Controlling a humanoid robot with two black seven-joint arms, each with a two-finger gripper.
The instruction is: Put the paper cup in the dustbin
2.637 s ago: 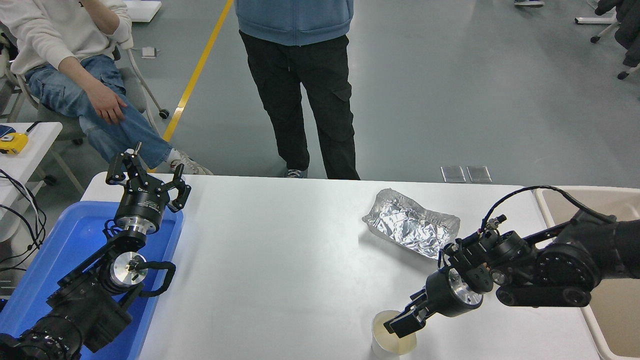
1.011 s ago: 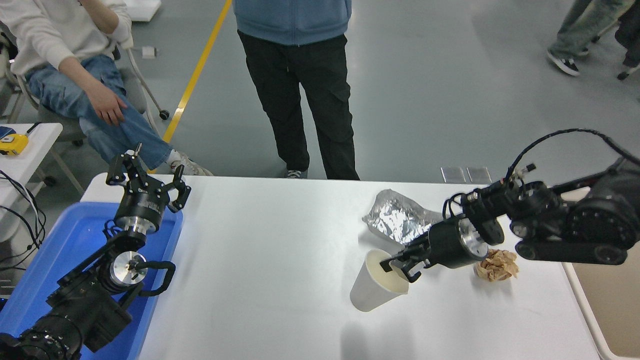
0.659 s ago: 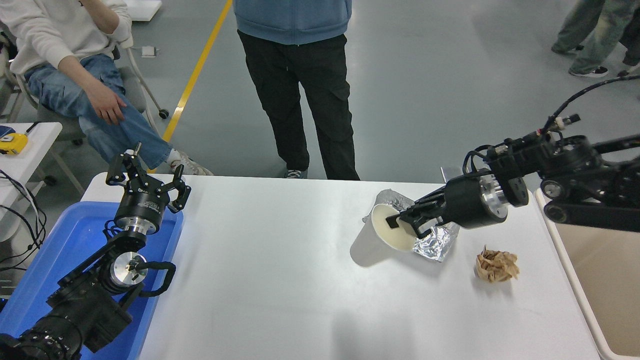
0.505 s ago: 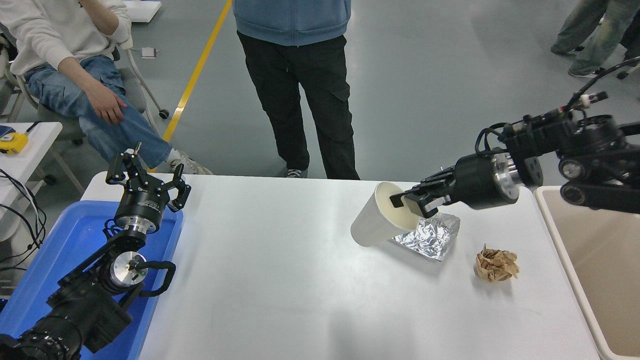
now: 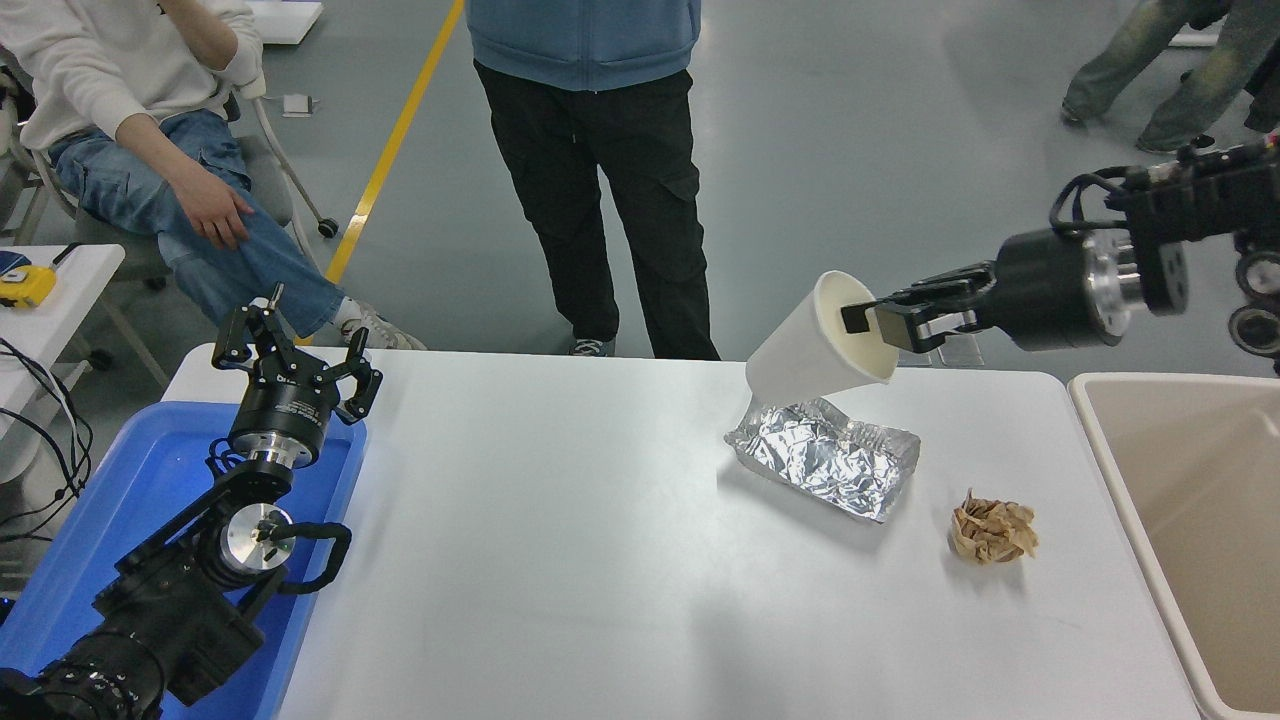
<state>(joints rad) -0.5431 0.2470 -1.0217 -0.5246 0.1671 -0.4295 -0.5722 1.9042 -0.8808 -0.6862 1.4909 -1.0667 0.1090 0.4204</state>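
The white paper cup (image 5: 800, 350) hangs tilted in the air above the far middle-right of the white table, its cream inside facing right. My right gripper (image 5: 882, 322) is shut on the cup's rim, one finger inside and one outside. The arm comes in from the right edge. The beige dustbin (image 5: 1105, 440) stands at the table's right end, to the right of and below the cup. My left gripper (image 5: 292, 352) is open and parked at the lower left, above the blue tray.
A crinkled silver foil tray (image 5: 825, 455) lies just under the cup. A crumpled brown paper ball (image 5: 992, 530) lies near the dustbin. A blue tray (image 5: 130, 490) sits at the left. One person stands and one sits at the far side.
My right gripper has lifted the cup from the table's near edge, carried it up and to the far right, above the foil tray. The left arm has not moved.
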